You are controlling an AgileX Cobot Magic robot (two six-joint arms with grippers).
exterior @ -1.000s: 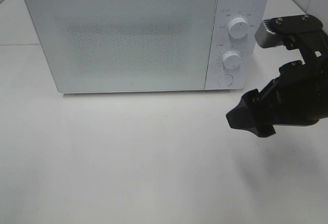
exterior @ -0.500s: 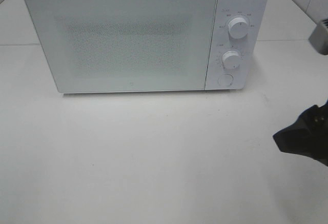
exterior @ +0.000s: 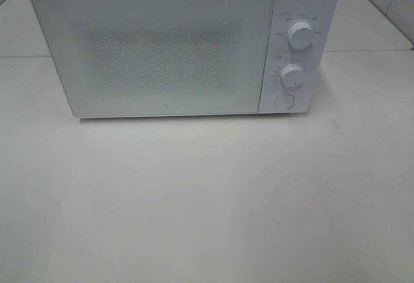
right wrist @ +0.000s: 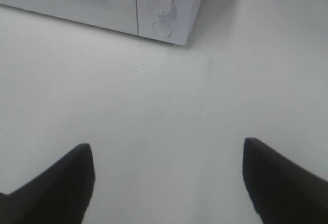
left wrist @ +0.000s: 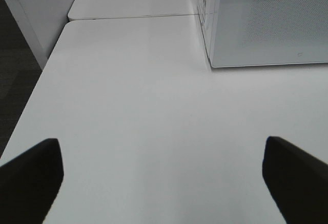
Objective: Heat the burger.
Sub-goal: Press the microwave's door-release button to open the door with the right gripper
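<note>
1. One microwave [exterior: 184,46], door shut, stands on the table [exterior: 207,199]; where the burger is cannot be told.
2. Left gripper [left wrist: 161,149] spread wide, holding nothing, over the table.
3. Right gripper [right wrist: 166,149] likewise wide and empty, facing a knob [right wrist: 163,1].

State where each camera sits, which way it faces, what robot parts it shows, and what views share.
Exterior high: mounted high, looking down at the microwave and table; no arm shows.
Left wrist: on the left arm, facing the microwave's left front corner; open left gripper shows.
Right wrist: on the right arm, facing its lower knob and round button; open right gripper shows.
Shared: all see the microwave.
</note>
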